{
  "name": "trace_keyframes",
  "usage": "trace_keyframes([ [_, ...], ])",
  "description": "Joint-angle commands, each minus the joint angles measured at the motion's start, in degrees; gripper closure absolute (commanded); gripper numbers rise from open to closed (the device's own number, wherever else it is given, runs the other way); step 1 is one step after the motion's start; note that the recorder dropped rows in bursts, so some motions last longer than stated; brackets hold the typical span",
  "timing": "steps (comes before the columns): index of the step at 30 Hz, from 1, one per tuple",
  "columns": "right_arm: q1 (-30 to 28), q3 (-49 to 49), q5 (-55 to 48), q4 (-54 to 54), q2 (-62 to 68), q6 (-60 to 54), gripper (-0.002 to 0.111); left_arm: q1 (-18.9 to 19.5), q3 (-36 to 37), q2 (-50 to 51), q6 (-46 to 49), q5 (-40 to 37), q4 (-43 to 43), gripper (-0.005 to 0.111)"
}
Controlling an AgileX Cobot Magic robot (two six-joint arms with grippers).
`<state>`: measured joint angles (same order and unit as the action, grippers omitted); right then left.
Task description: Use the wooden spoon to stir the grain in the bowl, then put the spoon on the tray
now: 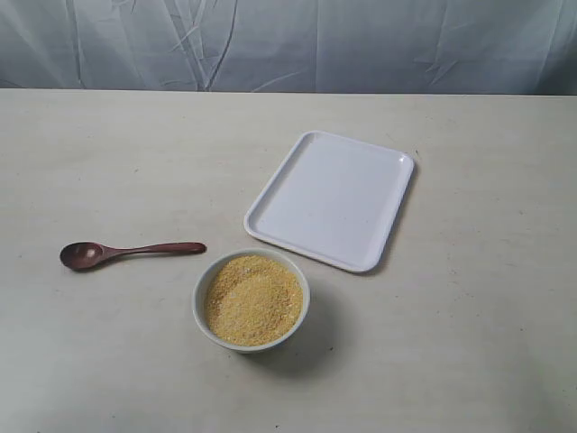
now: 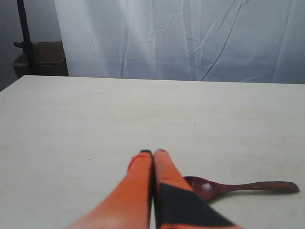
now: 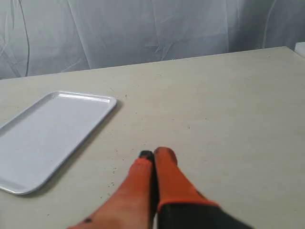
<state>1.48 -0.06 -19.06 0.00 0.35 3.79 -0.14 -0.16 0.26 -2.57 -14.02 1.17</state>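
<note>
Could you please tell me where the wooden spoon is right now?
In the exterior view the wooden spoon lies on the table at left, its handle tip near the upper-left rim of the bowl.

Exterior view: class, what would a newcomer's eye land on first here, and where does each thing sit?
The golden-yellow grain heaped in the small white bowl, near the front of the table, stands out first. Behind it to the right lies the bare white tray, the largest thing. The dark wooden spoon lies flat to the bowl's left, scoop pointing away from it.
</note>
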Motion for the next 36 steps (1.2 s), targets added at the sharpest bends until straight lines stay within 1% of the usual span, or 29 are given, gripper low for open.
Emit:
trace_keyframes([
  [1,-0.15,0.06,1.93,0.0,-0.35,-0.14,0.108,0.14,0.16,-0.26,0.09,0.78,-0.09,0.107],
  [4,-0.15,0.06,7.7,0.3,-0.35,-0.14,0.108,0.14,0.16,-0.26,0.09,0.78,-0.09,0.107],
  [11,-0.15,0.06,32.96,0.3,-0.35,-0.14,0.108,0.14,0.16,-0.26,0.09,0.78,-0.09,0.107],
  [18,-0.15,0.06,50.36,0.55,-0.35,-0.14,0.108,0.14,0.16,-0.26,0.09,0.78,-0.09,0.107],
  [20,-0.15,0.06,53.89,0.55,-0.35,-0.14,0.108,0.14,0.16,-0.26,0.09,0.78,-0.09,0.107],
  [22,-0.15,0.06,55.26,1.87,-0.35,-0.59,0.108,0.14,0.16,-0.26,0.09,0.78,-0.09,0.107],
  [25,-0.15,0.06,53.17,3.12,-0.35,-0.59,0.108,0.14,0.16,-0.26,0.09,0.78,-0.09,0.107],
  [26,-0.15,0.06,50.17,3.25,-0.35,-0.59,0.108,0.14,0.16,-0.26,0.09,0.78,-0.09,0.107],
  [28,-0.15,-2.77,41.1,3.25,-0.35,-0.72,0.108,0.14,0.16,-0.26,0.09,0.78,-0.09,0.107],
  [30,-0.15,-7.59,28.86,2.59,2.09,-0.83,0.108,0.14,0.16,-0.26,0.09,0.78,-0.09,0.107],
  [33,-0.15,-15.46,12.92,1.02,8.93,-0.83,0.108,0.14,0.16,-0.26,0.09,0.78,-0.09,0.107],
  [36,-0.15,-24.29,0.26,0.7,19.06,-0.83,0.108,0.14,0.16,-0.26,0.09,0.78,-0.09,0.107],
])
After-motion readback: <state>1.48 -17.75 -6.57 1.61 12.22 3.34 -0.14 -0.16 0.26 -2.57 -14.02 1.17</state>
